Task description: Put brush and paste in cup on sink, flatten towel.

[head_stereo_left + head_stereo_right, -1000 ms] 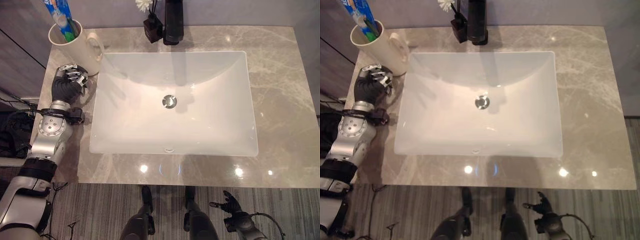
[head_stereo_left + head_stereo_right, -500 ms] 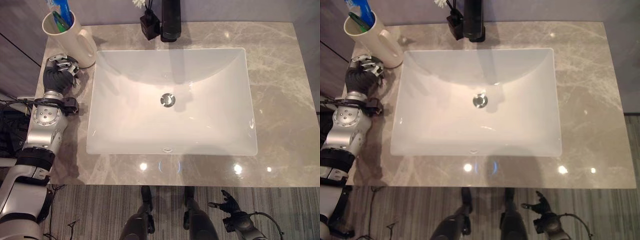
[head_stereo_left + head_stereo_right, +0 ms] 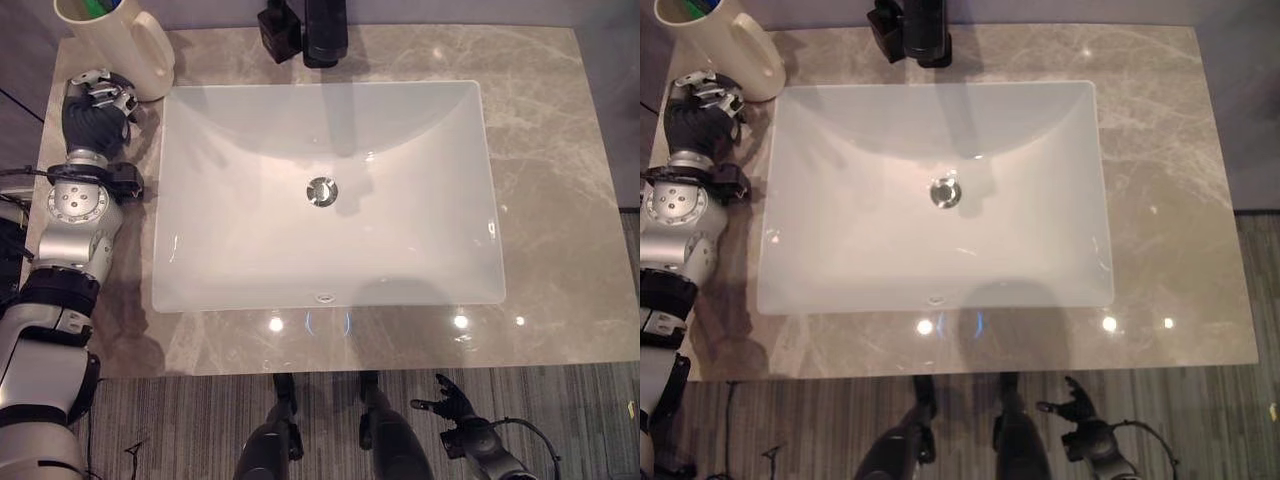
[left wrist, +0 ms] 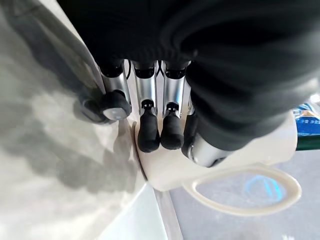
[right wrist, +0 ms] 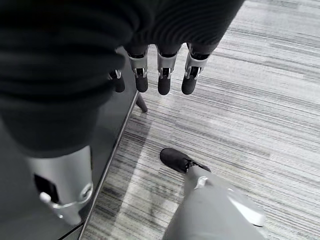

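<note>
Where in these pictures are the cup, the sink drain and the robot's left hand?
cup point(image 3: 128, 45), left eye view, on its cream side wall.
sink drain point(image 3: 322, 190), left eye view, on its metal centre.
left hand point(image 3: 92, 112), left eye view, on its dark back cover.

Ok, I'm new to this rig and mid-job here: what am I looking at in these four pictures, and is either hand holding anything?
The two wide pictures come from the robot's head, looking down on a marble counter with a white sink. The two close-ups come from wrist cameras. The left hand rests on the counter beside a cream cup, its fingertips against the cup's base, gripping nothing. The right hand hangs low over the striped floor, fingers relaxed, empty. A black tap and a small dark bottle stand behind the sink.
</note>
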`<state>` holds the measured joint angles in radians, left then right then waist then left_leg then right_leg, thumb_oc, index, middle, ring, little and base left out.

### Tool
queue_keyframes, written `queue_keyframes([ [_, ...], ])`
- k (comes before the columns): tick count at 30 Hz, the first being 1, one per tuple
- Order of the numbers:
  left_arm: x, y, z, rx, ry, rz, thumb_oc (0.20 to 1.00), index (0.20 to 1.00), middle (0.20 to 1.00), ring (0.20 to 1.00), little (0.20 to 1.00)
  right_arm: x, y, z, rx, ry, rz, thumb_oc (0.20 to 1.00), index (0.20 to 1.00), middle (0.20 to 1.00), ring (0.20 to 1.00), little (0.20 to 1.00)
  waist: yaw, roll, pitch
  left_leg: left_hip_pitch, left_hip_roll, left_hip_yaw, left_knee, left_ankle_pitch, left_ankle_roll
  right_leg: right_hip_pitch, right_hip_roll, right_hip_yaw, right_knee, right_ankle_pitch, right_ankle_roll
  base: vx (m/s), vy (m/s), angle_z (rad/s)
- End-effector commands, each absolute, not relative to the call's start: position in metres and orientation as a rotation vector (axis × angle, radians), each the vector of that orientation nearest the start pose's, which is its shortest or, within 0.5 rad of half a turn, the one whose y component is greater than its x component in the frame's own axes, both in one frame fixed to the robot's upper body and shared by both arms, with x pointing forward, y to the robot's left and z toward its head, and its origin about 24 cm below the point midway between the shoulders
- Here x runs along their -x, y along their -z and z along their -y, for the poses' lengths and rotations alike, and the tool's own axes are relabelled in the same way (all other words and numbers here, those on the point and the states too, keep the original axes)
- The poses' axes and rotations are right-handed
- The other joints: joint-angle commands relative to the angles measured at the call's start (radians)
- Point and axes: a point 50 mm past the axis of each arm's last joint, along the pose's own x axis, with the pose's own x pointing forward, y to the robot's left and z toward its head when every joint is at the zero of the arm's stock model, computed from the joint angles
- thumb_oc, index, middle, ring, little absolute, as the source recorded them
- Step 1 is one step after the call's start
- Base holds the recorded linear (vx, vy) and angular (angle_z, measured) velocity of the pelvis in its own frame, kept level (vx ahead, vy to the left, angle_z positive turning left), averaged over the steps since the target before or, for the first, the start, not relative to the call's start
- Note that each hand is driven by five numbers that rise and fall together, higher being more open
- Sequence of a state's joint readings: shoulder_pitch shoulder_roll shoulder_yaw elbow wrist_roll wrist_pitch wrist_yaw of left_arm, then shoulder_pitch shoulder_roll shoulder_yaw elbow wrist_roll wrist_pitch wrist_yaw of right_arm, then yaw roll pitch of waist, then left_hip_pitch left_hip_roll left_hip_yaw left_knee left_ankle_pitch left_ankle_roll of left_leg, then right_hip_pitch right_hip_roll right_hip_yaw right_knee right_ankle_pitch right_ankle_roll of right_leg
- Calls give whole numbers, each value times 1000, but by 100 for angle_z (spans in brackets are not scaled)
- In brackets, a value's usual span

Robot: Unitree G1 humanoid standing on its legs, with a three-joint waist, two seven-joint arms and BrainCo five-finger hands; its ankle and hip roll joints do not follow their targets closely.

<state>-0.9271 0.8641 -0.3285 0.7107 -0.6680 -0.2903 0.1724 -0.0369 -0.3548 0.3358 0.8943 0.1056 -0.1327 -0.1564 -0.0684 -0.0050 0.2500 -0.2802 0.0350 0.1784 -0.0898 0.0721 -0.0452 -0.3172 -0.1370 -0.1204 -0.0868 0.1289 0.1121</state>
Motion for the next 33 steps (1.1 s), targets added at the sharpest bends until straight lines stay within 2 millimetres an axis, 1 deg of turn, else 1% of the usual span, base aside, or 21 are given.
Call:
queue_keyframes([
  [1, -369, -265, -301, -232, -315, 472, 200, 200, 200, 200, 200, -191, 100, 240, 443, 33, -673, 1000, 1000, 1000, 1000, 1000, -2, 30, 33, 36, 1, 32, 2, 1, -8, 38, -28, 22, 0, 76, 77, 0, 0, 0],
  [5, -369, -270, -306, -216, -344, 475, 200, 200, 200, 200, 200, -194, 96, 236, 445, 15, -645, 1000, 1000, 1000, 1000, 1000, -10, 29, 42, 31, 0, 47, 2, 0, -7, 25, -27, 37, 0, 87, 81, 2, 12, -5],
  [12, -366, -284, -318, -238, -400, 492, 200, 200, 200, 200, 200, -193, 96, 239, 456, 13, -642, 1000, 1000, 1000, 1000, 1000, -17, 16, 38, 25, 3, 76, 2, -2, -4, 2, -18, 67, 0, 103, 86, 8, 18, -15],
  [17, -365, -291, -323, -264, -430, 493, 200, 200, 200, 200, 200, -189, 97, 242, 458, 14, -651, 1000, 1000, 1000, 1000, 1000, -22, 12, 35, 22, 3, 80, 2, -4, -3, -8, -17, 73, 0, 109, 88, 6, 6, -6],
  [18, -365, -296, -325, -266, -450, 497, 200, 200, 200, 200, 200, -188, 96, 243, 455, 13, -647, 1000, 1000, 1000, 1000, 1000, -26, 9, 31, 16, 2, 81, 2, -4, -2, -13, -18, 74, 0, 113, 90, 0, 0, 0],
  [21, -366, -302, -325, -284, -475, 493, 200, 200, 200, 200, 200, -188, 96, 243, 442, 23, -648, 1000, 1000, 1000, 1000, 1000, -29, 7, 28, 11, 2, 75, 2, -3, -1, -15, -20, 71, 0, 113, 91, 0, 0, 0],
  [24, -366, -305, -331, -327, -514, 473, 200, 200, 200, 200, 200, -188, 97, 240, 433, 13, -648, 1000, 1000, 1000, 1000, 1000, -29, 5, 24, 3, -4, 68, 2, -5, 4, -16, -23, 67, 0, 116, 95, 0, 12, 0],
  [25, -364, -304, -336, -343, -539, 455, 200, 200, 200, 200, 200, -188, 97, 237, 429, -6, -644, 1000, 1000, 1000, 1000, 1000, -28, 6, 23, 0, -8, 69, 2, -5, 6, -16, -24, 66, 0, 117, 96, 0, 0, 0],
  [28, -363, -306, -337, -354, -552, 457, 200, 200, 200, 200, 200, -190, 96, 233, 407, -25, -632, 1000, 1000, 1000, 1000, 1000, -26, 6, 22, -2, -10, 67, 2, -4, 7, -17, -27, 63, 0, 120, 98, 1, 11, 0],
  [31, -364, -309, -339, -372, -582, 448, 200, 200, 200, 200, 200, -191, 96, 222, 355, -96, -626, 1000, 1000, 1000, 1000, 1000, -20, 5, 20, -6, -15, 62, 2, -3, 10, -16, -31, 59, 0, 125, 101, 0, 0, 0],
  [33, -365, -311, -336, -381, -584, 452, 200, 200, 200, 200, 200, -193, 95, 219, 357, -117, -618, 1000, 1000, 1000, 1000, 1000, -16, 3, 18, -8, -18, 59, 4, -4, 12, -15, -34, 56, 0, 128, 103, 0, 0, 0],
])
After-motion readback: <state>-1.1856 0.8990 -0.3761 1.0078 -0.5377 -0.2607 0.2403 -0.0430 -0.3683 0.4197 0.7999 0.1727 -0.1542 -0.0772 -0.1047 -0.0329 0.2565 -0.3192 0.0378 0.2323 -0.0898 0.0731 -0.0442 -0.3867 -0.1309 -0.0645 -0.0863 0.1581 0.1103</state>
